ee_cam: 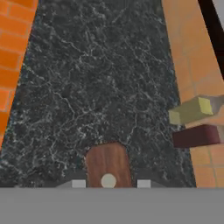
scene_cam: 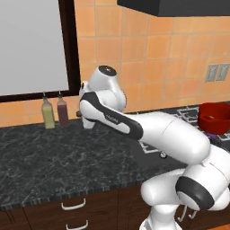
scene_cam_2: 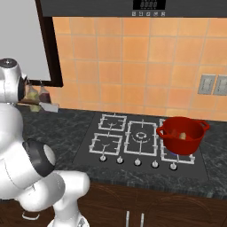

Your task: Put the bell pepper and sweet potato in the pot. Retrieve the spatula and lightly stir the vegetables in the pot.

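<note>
In the hand view my gripper point(ee_cam: 111, 183) is shut on the dark reddish-brown handle of the spatula point(ee_cam: 108, 165), above the black counter. In the right base view the spatula point(scene_cam_2: 43, 106) hangs at the far left beside my arm, its light-grey blade pointing right, clear of the counter. The red pot point(scene_cam_2: 181, 133) stands on the front right burner, far to the right of the gripper, and also shows in the left base view point(scene_cam: 214, 117). A pale tan lump inside it is the sweet potato point(scene_cam_2: 182, 135). The bell pepper is hidden.
Two bottles, one yellow-green point(scene_cam: 48, 114) and one dark red point(scene_cam: 63, 112), stand against the tiled wall just left of the hand. The stove point(scene_cam_2: 133, 137) lies between the hand and the pot. A dark-framed window point(scene_cam: 31, 45) is above the bottles.
</note>
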You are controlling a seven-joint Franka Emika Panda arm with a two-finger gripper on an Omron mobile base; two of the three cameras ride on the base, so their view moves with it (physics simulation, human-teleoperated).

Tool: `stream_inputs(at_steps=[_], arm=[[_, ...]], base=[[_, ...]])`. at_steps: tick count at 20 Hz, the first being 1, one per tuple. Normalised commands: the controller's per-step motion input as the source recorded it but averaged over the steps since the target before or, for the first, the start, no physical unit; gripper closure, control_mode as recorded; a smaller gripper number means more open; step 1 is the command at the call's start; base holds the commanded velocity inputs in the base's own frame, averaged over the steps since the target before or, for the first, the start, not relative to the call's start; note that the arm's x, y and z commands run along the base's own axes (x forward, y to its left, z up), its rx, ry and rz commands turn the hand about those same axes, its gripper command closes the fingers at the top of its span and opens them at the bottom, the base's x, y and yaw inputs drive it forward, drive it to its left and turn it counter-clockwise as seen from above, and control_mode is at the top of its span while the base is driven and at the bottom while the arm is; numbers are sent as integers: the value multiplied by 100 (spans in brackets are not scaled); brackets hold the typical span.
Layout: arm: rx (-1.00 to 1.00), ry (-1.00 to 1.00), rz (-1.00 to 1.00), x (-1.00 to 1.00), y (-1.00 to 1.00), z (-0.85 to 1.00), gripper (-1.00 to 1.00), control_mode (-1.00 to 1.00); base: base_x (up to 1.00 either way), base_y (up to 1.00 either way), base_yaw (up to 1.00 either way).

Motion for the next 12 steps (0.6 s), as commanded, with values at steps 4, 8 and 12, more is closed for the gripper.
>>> stream_inputs(at_steps=[4,8,12], arm=[[46,0,-47,-9,-61,59,100,-100],[38,0,-51,0,-73,42,100,-100],[33,0,-47,0,-80,32,100,-100]], base=[[0,0,0],[0,0,0],[0,0,0]])
